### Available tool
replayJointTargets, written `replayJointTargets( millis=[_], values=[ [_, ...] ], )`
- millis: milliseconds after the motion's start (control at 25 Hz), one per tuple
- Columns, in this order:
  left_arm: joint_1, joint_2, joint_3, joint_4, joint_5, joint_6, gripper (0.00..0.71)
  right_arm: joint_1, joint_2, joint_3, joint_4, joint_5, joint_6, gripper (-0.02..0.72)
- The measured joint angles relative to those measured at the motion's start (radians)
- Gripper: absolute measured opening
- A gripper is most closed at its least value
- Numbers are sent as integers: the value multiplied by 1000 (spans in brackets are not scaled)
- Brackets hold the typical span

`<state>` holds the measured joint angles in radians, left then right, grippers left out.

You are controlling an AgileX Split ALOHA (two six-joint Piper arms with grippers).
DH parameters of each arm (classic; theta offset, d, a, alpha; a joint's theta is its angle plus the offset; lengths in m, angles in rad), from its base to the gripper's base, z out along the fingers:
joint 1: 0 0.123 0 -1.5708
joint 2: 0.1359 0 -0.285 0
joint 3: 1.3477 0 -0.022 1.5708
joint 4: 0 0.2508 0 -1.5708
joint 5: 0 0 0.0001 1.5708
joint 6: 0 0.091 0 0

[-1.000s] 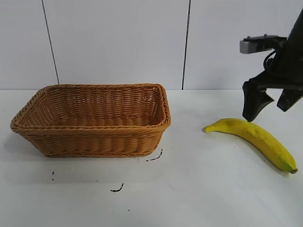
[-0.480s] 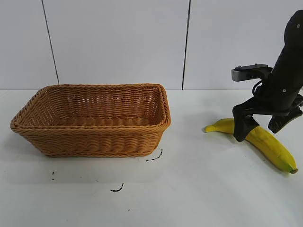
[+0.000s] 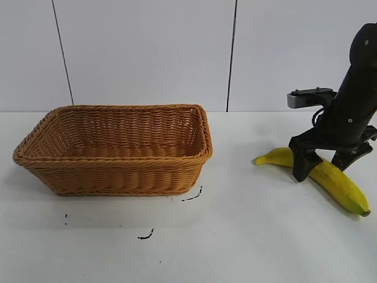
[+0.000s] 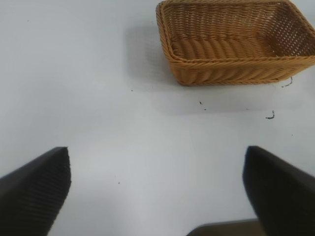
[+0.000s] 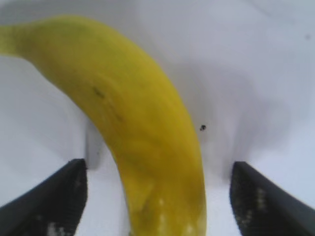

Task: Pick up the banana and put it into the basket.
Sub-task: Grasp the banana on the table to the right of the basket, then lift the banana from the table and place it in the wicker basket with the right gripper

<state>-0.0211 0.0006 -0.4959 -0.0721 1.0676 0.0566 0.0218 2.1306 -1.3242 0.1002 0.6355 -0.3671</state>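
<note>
The yellow banana (image 3: 336, 183) lies on the white table at the right, its stem end pointing toward the basket. My right gripper (image 3: 321, 167) is down at the table astride the banana's middle, its fingers open on either side and apart from the fruit. In the right wrist view the banana (image 5: 142, 137) runs between the two dark fingertips (image 5: 54, 201). The tan-orange wicker basket (image 3: 118, 147) stands empty at the left. It also shows in the left wrist view (image 4: 231, 42). My left gripper (image 4: 157, 191) is open, high over bare table, out of the exterior view.
A few small black marks (image 3: 191, 196) lie on the table in front of the basket. A white panelled wall stands behind the table.
My right gripper has come down from above the banana to the table and now straddles the fruit. The banana and the basket have not moved.
</note>
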Motion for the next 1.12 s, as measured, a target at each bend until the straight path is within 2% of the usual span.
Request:
replayJointTargets(
  millis=[40,80,240,440,840,1120],
  values=[
    [0,0,0,0,0,0,690,0,0,0,-1,0,2,322],
    [0,0,0,-1,0,0,690,0,0,0,0,2,5,299],
    [0,0,0,-1,0,0,690,0,0,0,-23,9,5,303],
    [0,0,0,-1,0,0,690,0,-34,0,-69,77,5,303],
    [0,0,0,-1,0,0,690,0,-260,0,-76,233,16,303],
    [0,0,0,-1,0,0,690,0,-344,-30,-76,300,31,303]
  ],
)
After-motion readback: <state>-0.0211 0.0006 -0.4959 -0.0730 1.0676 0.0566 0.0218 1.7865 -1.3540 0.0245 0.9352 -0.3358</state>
